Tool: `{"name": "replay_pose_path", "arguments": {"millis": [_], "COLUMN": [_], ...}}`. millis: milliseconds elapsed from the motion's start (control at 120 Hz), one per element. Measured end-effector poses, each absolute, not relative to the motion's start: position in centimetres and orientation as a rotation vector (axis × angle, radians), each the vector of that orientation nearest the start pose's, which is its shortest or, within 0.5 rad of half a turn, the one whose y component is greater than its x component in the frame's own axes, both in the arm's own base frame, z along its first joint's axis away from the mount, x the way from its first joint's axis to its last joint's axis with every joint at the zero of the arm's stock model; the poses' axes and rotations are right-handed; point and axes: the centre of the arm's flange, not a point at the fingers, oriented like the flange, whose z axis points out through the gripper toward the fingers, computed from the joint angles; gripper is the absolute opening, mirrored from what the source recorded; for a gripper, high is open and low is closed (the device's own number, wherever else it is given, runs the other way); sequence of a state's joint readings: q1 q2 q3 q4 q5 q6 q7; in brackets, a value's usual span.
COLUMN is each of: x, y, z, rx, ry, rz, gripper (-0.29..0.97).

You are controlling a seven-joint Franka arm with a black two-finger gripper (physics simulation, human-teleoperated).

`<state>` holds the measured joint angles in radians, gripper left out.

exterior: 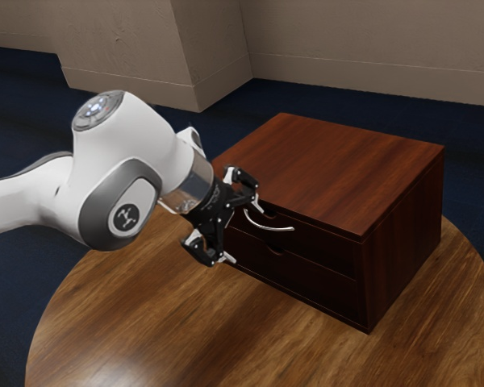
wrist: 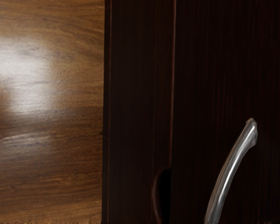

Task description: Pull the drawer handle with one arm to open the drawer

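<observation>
A: Claw state?
B: Spread open; black 2-finger gripper (exterior: 230,219) sits just beside the curved silver drawer handle (exterior: 268,223), on the upper drawer (exterior: 323,239) of the dark wooden 2-drawer cabinet (exterior: 339,173).
A: Markings?
B: White emblem (exterior: 125,217) on the arm's grey joint cap.

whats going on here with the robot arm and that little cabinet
A white robot arm is reaching toward a dark wooden cabinet that sits on a round wooden table. Its black gripper is right at the silver handle of the upper drawer. The gripper is open, with one finger above and one below the handle's end, not clamped on it. The drawer looks shut, so the pull has not begun.
</observation>
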<state>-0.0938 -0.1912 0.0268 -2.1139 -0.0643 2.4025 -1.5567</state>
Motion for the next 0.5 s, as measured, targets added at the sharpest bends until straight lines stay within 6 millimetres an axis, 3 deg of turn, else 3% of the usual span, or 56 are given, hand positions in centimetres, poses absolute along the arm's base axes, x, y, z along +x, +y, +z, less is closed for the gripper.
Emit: {"name": "replay_pose_path", "arguments": {"millis": [500], "x": [53.2], "y": [-3.5], "z": [53.9], "rx": [-2.508], "ry": [-2.433], "rz": [-0.514], "gripper": [0.67]}}
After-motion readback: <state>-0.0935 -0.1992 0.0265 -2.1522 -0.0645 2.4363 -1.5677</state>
